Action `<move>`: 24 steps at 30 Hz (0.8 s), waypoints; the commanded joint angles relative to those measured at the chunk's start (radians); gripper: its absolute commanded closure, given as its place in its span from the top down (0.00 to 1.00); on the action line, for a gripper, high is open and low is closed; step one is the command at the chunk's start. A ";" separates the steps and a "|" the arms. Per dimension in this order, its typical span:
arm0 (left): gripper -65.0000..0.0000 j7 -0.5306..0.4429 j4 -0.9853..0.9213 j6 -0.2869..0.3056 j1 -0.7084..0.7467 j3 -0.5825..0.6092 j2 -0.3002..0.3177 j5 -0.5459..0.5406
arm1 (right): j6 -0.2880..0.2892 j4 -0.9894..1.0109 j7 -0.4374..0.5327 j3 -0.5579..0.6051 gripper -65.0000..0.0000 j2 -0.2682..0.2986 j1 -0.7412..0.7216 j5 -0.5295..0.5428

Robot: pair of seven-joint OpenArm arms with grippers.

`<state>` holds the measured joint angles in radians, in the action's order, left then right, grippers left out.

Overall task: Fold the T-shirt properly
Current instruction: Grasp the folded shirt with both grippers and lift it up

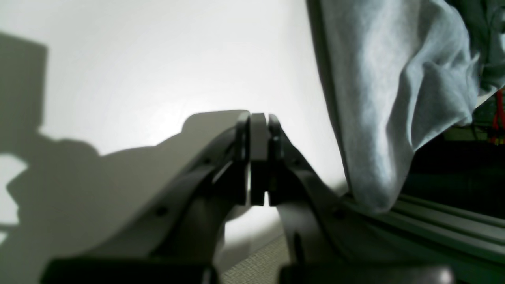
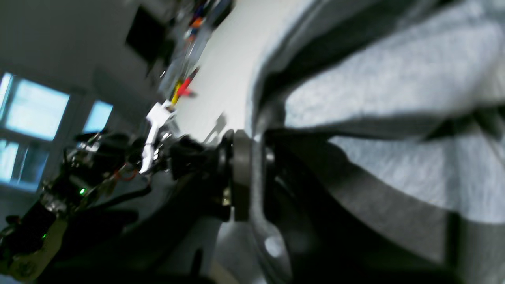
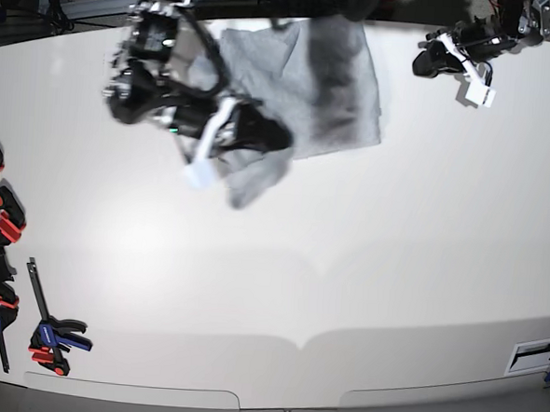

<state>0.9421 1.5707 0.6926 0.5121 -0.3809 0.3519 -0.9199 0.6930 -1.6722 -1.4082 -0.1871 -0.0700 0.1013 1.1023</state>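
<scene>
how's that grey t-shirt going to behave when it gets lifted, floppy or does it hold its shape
Probably very floppy: the T-shirt drapes in soft folds where the right pincer grips it, and a loose corner hangs below the arm in the base view. It looks light, since one pinch seems to carry a bunched part. The knit cloth likely won't slip, but the free edges should sag and trail.

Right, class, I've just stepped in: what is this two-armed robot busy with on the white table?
It is folding a grey T-shirt lying at the far edge of the white table. The right gripper is shut on the T-shirt's edge, holding the cloth off the surface, so a fold hangs loose below it. The left gripper is shut and empty, parked beside the shirt near the table edge. The shirt is bunched, not yet folded neatly.
</scene>
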 commanded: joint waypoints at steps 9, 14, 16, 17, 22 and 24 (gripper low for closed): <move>0.00 -0.001 0.009 0.006 0.006 -0.004 0.011 -0.006 | 0.005 -0.019 0.084 0.229 0.00 -0.087 0.002 -0.189; 0.00 0.000 0.009 0.006 0.006 -0.004 0.011 -0.006 | -0.051 -0.019 0.157 0.348 0.00 -0.087 0.002 -0.406; 0.00 0.000 0.009 0.006 0.006 -0.004 0.011 -0.006 | -0.071 -0.019 0.167 0.384 0.00 -0.087 0.002 -0.451; 0.00 -0.001 0.009 0.006 0.006 -0.004 0.011 -0.006 | -0.074 -0.019 0.168 0.401 0.00 -0.087 0.002 -0.457; 0.00 -0.001 0.009 0.006 0.006 -0.004 0.011 -0.005 | -0.074 -0.019 0.172 0.480 0.00 -0.087 0.002 -0.457; 0.00 -0.001 0.009 0.006 0.006 -0.004 0.011 -0.006 | -0.074 -0.019 0.172 0.506 0.00 -0.087 0.002 -0.457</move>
<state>0.9421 1.5707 0.6926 0.5121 -0.3809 0.3519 -0.9230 0.6235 -1.6730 -1.2552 0.3161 -0.1471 0.1162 0.6201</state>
